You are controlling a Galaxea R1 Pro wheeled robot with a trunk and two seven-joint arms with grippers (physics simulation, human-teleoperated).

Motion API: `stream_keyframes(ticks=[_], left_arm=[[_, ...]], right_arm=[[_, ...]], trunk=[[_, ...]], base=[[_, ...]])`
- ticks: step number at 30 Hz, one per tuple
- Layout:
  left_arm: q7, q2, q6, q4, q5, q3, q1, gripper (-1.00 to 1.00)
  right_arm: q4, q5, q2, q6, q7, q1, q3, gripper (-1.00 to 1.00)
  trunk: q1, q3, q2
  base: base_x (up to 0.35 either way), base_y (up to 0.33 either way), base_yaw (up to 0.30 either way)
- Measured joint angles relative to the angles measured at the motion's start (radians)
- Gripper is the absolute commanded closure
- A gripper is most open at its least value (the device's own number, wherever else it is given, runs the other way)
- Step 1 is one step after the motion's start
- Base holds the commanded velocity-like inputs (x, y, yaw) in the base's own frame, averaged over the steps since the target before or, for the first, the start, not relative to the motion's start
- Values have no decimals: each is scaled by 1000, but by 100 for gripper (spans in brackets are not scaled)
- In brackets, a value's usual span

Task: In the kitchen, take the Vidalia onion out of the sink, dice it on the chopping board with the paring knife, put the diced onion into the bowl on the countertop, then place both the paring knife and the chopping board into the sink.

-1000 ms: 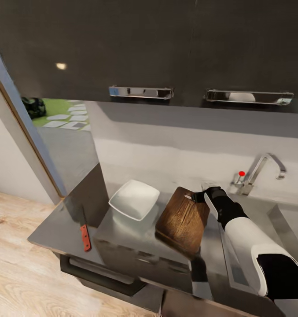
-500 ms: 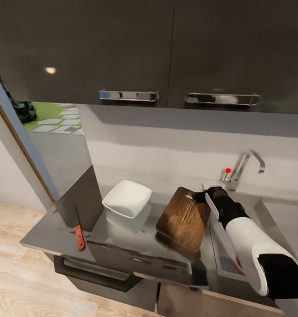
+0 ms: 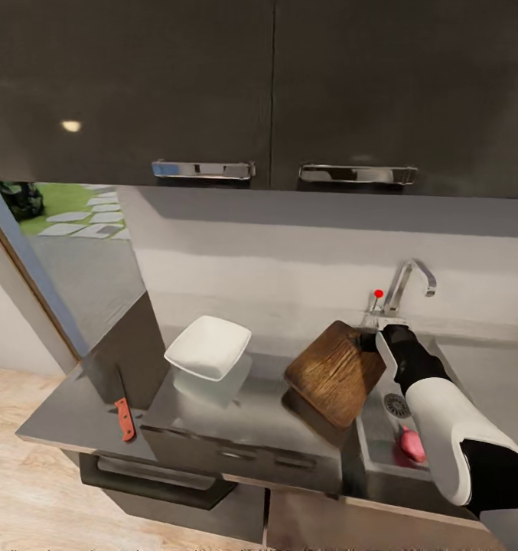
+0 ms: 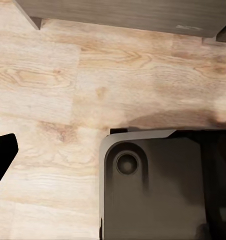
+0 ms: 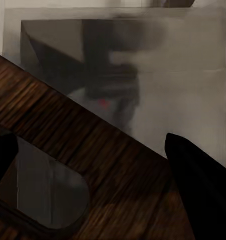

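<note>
Head view, right hand [image 3: 368, 341] clamped on chopping board [image 3: 333, 373], lifted nearer sink [image 3: 381, 428].

Dark upper cabinets [image 3: 213, 84] fill the top of my head view, each door with a chrome bar handle [image 3: 203, 169] along its lower edge and a small light reflected on the left door. Below them runs a pale grey back wall [image 3: 289, 245]. At far left a doorway [image 3: 67, 218] opens onto green grass with pale stepping stones. Light wood plank flooring [image 3: 29, 497] lies at near left, and under my left wrist [image 4: 92, 75].
</note>
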Motion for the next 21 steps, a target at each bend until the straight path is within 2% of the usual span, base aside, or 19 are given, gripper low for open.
stream_keyframes(ticks=[6, 14, 18, 19, 21], left_arm=[[0, -1, 0, 11, -1, 0, 0, -100], [-1, -1, 0, 11, -1, 0, 0, -100], [0, -1, 0, 12, -2, 0, 0, -100], [0, -1, 0, 12, -2, 0, 0, -100], [0, -1, 0, 12, -3, 0, 0, -100]], right_arm=[[-5, -6, 4, -1, -45, 0, -16, 100], [-12, -7, 6, -1, -146, 0, -20, 100], [-47, -15, 6, 1, -207, 0, -21, 100], [-58, -35, 7, -2, -226, 0, -22, 100], [-89, -105, 6, 2, -306, 0, -23, 100]], trunk=[[0, 0, 0], [0, 0, 0], [0, 0, 0], [0, 0, 0], [0, 0, 0]], base=[[-228, 163, -3], [-244, 193, 0], [-80, 83, 0], [-14, 15, 0], [-7, 8, 0]])
